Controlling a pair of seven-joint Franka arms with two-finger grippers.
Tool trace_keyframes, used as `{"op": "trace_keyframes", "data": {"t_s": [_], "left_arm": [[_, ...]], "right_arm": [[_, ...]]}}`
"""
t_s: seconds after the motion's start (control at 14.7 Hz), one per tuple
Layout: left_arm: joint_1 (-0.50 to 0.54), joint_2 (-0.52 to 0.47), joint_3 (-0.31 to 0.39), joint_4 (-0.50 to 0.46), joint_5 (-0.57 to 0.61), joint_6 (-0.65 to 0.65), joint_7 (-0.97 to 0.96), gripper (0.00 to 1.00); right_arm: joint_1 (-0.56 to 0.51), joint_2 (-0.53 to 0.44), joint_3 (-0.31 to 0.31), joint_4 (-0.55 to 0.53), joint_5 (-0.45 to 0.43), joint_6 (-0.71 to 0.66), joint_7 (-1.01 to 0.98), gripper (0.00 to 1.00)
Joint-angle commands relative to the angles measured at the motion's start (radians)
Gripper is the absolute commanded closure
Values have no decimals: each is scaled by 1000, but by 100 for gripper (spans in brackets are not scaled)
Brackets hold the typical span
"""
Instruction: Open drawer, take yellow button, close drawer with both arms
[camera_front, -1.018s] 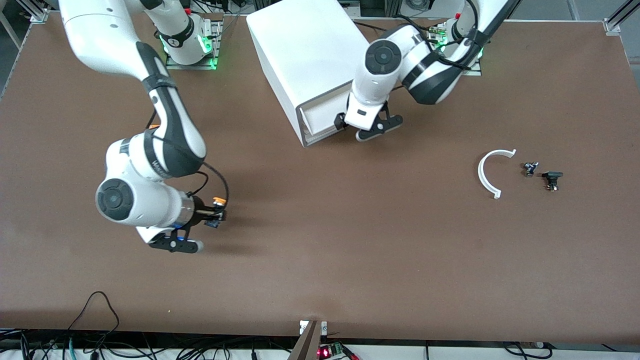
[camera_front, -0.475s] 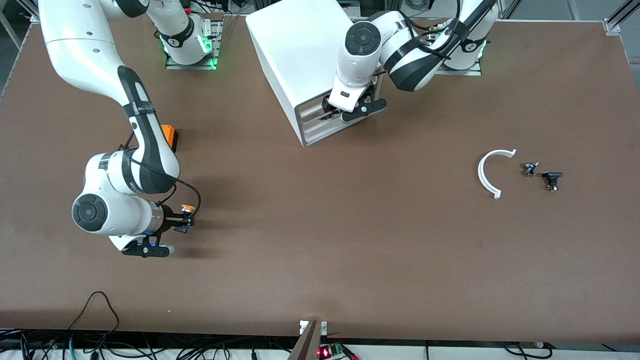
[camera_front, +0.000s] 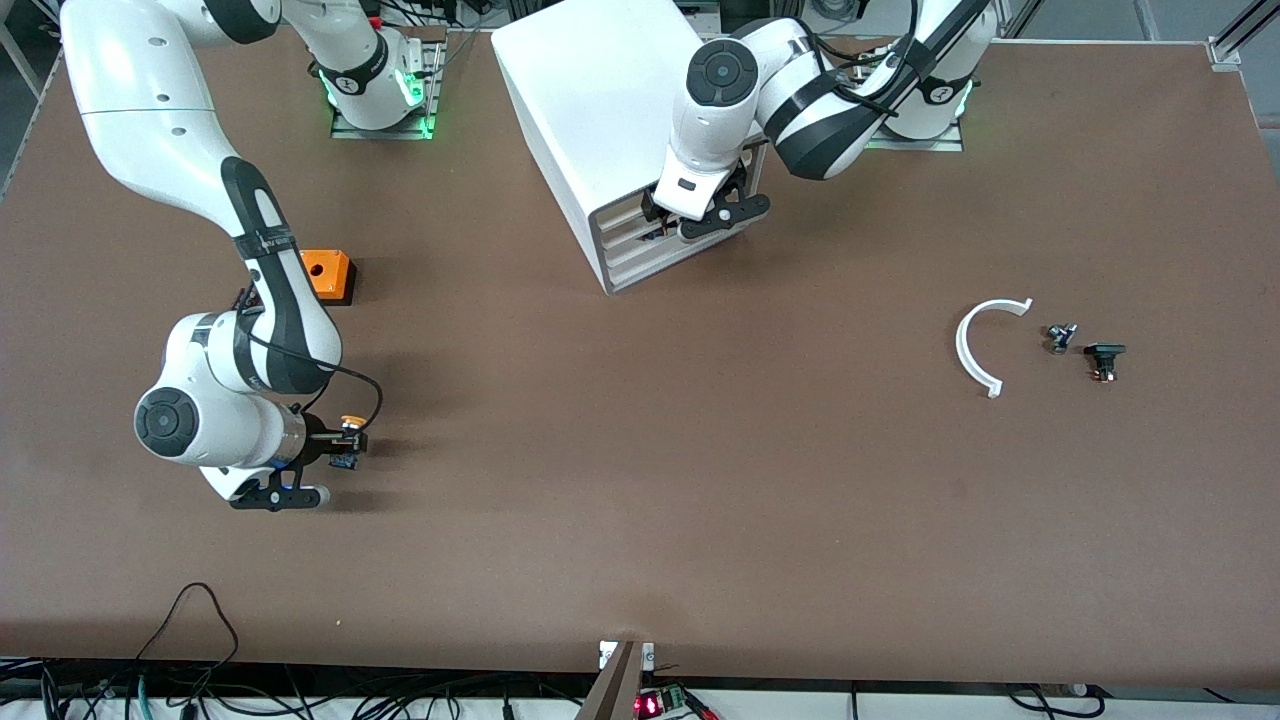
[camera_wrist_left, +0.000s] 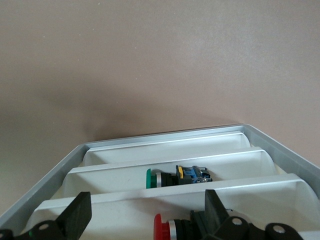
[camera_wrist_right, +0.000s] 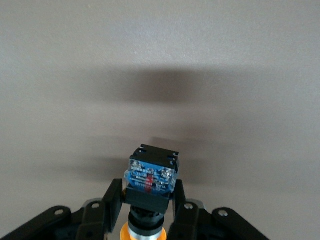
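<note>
My right gripper (camera_front: 340, 445) is shut on the button (camera_front: 348, 440), over bare table toward the right arm's end. The right wrist view shows the button (camera_wrist_right: 151, 172) with its black body pinched between the right gripper's (camera_wrist_right: 146, 192) fingers, blue base outward and orange cap toward the wrist. My left gripper (camera_front: 660, 222) is open at the front of the white cabinet (camera_front: 590, 90), against the drawer (camera_front: 622, 222), which sits pushed in about level with the two lower ones. In the left wrist view the left gripper (camera_wrist_left: 147, 212) has its open fingers side by side along the drawer's front wall (camera_wrist_left: 125, 200) without clamping it.
An orange cube with a hole (camera_front: 326, 272) sits beside the right arm. Red (camera_wrist_left: 162, 227) and green (camera_wrist_left: 150, 179) buttons lie in the drawers. A white arc (camera_front: 975, 345) and two small black parts (camera_front: 1060, 337) (camera_front: 1104, 358) lie toward the left arm's end.
The left gripper pushed the open drawer back into the cabinet and stays at its front. The right arm carried the button toward its end of the table, uncovering the orange cube.
</note>
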Motion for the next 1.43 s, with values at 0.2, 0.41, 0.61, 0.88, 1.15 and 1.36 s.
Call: {"op": "trace_keyframes", "data": {"t_s": [0.2,0.41,0.61,0.88,1.15,1.36], "left_arm": [[11,-10,-19,38,11,-12,-20,0],[67,-27,-8,142,25,-122,-11,0],[100,-30,1,239,133,-251,-1,0],[199,-23,4,394,230,-412,307,0],[342,-30,6,514,220,-507,718,0],[240,-133,291,496,95,-500,977,0]], "right_arm": [[-36,5,14,-28,-12,43,-55,86],[-39,10,14,-28,-12,49,-55,56],[-44,10,14,-28,-14,49,-55,25],[-38,-7,9,-26,-15,41,-50,1],[-38,-88,3,-40,-18,-11,-16,1],[-38,-172,-2,-86,-20,-34,13,1]]}}
